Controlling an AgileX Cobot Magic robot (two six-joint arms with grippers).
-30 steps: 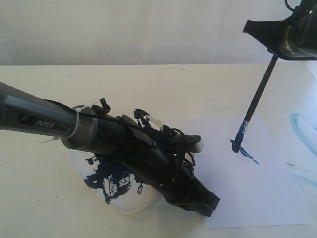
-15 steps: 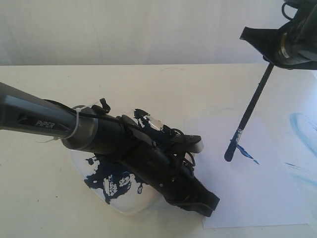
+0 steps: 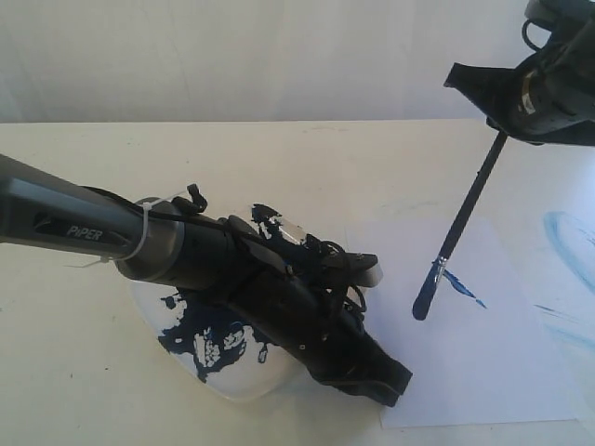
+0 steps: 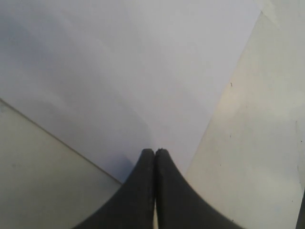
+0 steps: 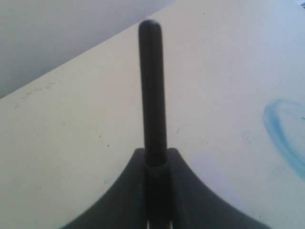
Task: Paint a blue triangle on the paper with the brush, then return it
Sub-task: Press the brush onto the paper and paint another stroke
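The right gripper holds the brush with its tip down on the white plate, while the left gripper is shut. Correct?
No: the brush tip is in the air over the paper, not the plate, as the exterior view shows. The right gripper does hold it, and the left gripper is shut.

White paper (image 3: 483,372), short dark-blue stroke (image 3: 463,290), black brush (image 3: 468,209), white plate (image 3: 240,383) splattered navy, light-blue smears (image 3: 561,234)

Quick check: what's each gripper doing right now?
Left gripper: shut, nothing between its jaws.
Right gripper: shut on the brush.
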